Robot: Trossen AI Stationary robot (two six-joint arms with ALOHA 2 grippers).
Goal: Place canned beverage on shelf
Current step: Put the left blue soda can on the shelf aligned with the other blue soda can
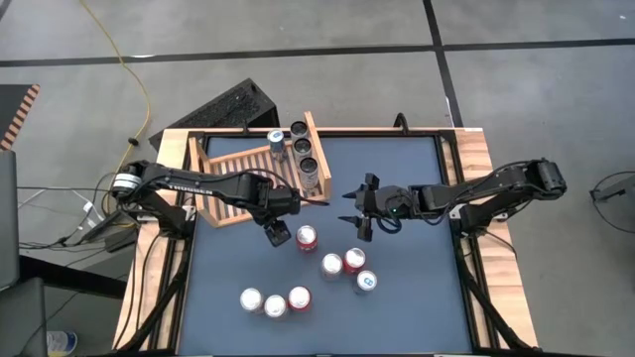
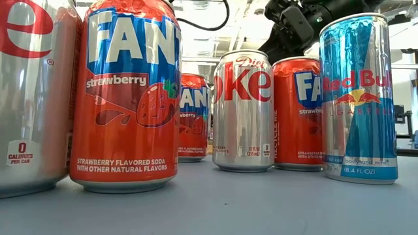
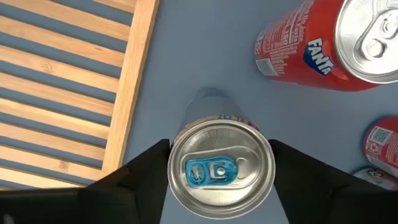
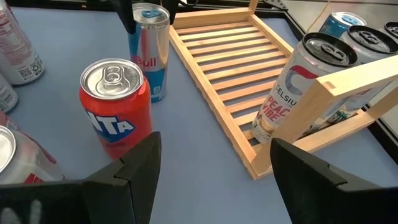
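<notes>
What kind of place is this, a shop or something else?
Probably a robot test room, not a shop: a bare tiled floor with loose cables, a wood-framed work table, and soda cans beside a small wooden shelf.

Shelf (image 1: 230, 183) slats mostly bare — four cans (image 1: 306, 159) crowd one end. Fanta can (image 1: 307, 237) stands near its open side; six cans (image 1: 298, 288) scattered beyond — bare mat (image 1: 397, 317) elsewhere.

Shelf (image 1: 238, 183) is placed at table (image 1: 417, 317) 10 o'clock corner, four cans (image 1: 301, 149) stood along its 3 o'clock edge. Slim can (image 1: 275, 234) is set just off its 5 o'clock corner; seven cans (image 1: 332, 264) are scattered toward 6 o'clock.
</notes>
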